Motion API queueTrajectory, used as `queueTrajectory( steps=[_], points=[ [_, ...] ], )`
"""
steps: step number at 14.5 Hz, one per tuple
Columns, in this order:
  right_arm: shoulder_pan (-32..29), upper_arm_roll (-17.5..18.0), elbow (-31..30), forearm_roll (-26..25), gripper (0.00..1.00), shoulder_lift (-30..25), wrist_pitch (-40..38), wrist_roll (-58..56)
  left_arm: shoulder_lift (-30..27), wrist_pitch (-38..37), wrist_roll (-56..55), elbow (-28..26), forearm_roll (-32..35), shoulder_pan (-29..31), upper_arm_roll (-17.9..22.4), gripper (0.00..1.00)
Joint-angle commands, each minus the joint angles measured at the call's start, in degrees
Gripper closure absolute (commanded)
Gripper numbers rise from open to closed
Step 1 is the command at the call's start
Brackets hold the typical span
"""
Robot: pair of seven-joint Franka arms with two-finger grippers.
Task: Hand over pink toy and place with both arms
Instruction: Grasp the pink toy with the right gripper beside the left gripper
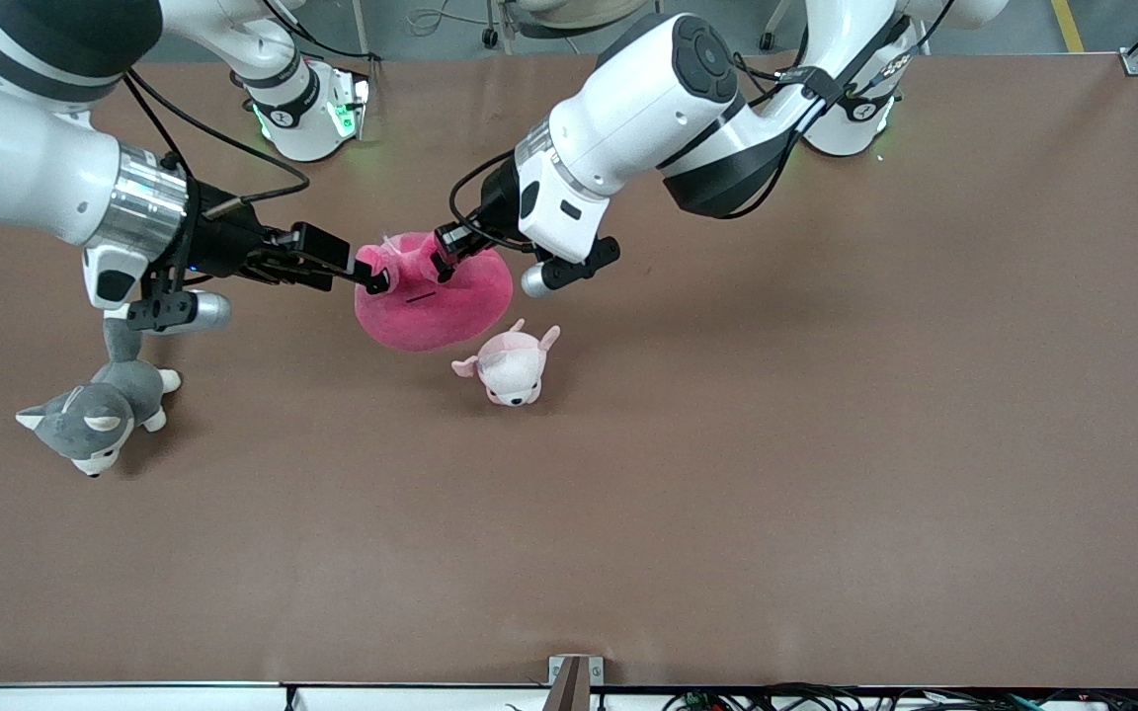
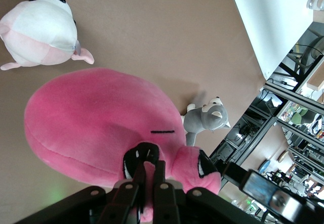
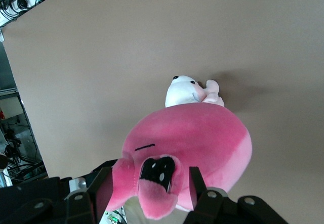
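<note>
The hot-pink blob plush (image 1: 441, 296) hangs high above the table's middle, over a spot beside the pale puppy plush. My left gripper (image 1: 444, 259) is shut on a pinch of its fabric by one black eye, as the left wrist view (image 2: 150, 167) shows. My right gripper (image 1: 371, 276) is open at the toy's other end. In the right wrist view, the right gripper (image 3: 149, 176) has its fingers (image 3: 195, 179) spread wide on either side of the toy's (image 3: 192, 143) other eye and a pink flap, not clamped on them.
A pale pink-and-white puppy plush (image 1: 510, 367) lies on the table just nearer the front camera than the pink toy. A grey husky plush (image 1: 95, 415) lies toward the right arm's end, under that arm's wrist. The brown table (image 1: 776, 444) stretches wide toward the left arm's end.
</note>
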Motion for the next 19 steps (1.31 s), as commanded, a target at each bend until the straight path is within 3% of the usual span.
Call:
queueTrajectory(
  steps=[1, 19],
  points=[
    [1.6, -0.5, 0.5, 0.1, 0.31, 0.7, -0.5, 0.9, 0.7, 0.5, -0.7, 1.9, -0.4, -0.8, 0.5, 1.00],
    [2.3, -0.5, -0.7, -2.8, 0.34, 0.8, -6.1, 0.9, 0.7, 0.5, -0.8, 1.6, -0.4, -1.5, 0.5, 0.97]
  ],
)
